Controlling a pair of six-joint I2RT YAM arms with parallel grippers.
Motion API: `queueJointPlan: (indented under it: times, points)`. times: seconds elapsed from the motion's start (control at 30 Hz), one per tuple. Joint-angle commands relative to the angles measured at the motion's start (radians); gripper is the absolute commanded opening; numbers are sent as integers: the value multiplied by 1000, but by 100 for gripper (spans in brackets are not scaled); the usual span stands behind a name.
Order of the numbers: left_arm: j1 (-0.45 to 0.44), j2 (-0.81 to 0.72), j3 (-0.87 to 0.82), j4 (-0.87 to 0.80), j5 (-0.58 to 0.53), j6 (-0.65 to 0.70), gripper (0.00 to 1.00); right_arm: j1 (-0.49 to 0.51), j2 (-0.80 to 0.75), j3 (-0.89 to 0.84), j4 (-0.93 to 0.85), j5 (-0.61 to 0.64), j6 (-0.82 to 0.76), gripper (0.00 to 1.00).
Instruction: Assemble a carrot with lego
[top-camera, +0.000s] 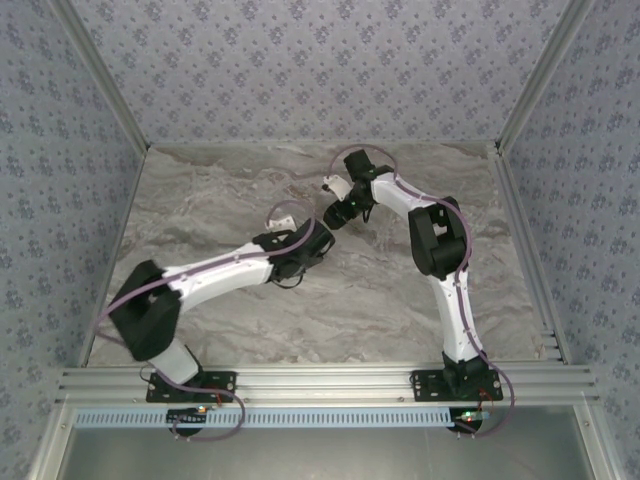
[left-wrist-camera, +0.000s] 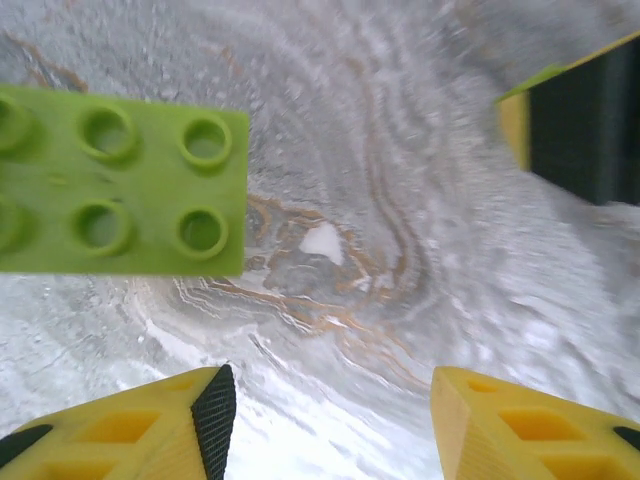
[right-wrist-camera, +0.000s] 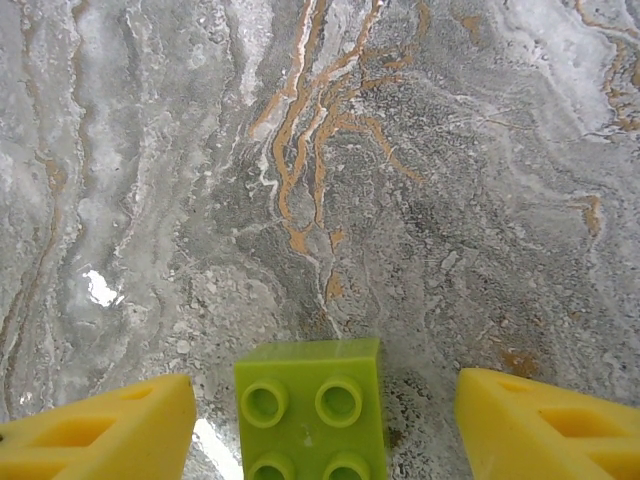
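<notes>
Between the spread fingers of the right gripper (right-wrist-camera: 325, 400) sits a square lime-green brick (right-wrist-camera: 310, 425), gaps either side, ungripped. Left gripper (left-wrist-camera: 332, 385) gapes empty; longer green brick (left-wrist-camera: 120, 180) lies ahead-left, long axis crosswise.

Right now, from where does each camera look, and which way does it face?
Top external: above and behind the bases, looking down at the marble table; both arms show, left gripper and right gripper nearly meeting.
Left wrist: looks down past its yellow fingers at a long green brick.
Right wrist: looks down; a square green brick lies between its open fingers.
Shared: all views show the marble; each wrist view has a green brick.
</notes>
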Motion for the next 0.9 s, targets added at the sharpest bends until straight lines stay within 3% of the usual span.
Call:
queueJointPlan:
  times: [0.0,0.13,0.27,0.37,0.47,0.63,0.73,0.87]
  points:
    - [-10,-181,-25,-19,-47,85,56,0,41,23,-19,-9,-19,65]
    - [-9,-357,-70,12,-86,262,62,0,28,4,-3,-4,-18,50]
    - [20,-438,-126,-7,-143,406,68,-1,5,-33,10,-3,-12,56]
    - [65,-479,-209,8,-168,442,68,5,2,-39,37,8,-11,65]
    - [97,-551,-316,59,-185,436,68,10,-9,-59,57,34,-4,64]
    - [168,-662,-403,89,-148,423,68,5,-21,-86,71,37,21,40]
    - [187,-686,-399,74,-148,446,69,-3,-47,-122,96,28,36,33]
    - [207,-697,-382,45,-148,471,69,-10,-161,-294,232,63,132,29]
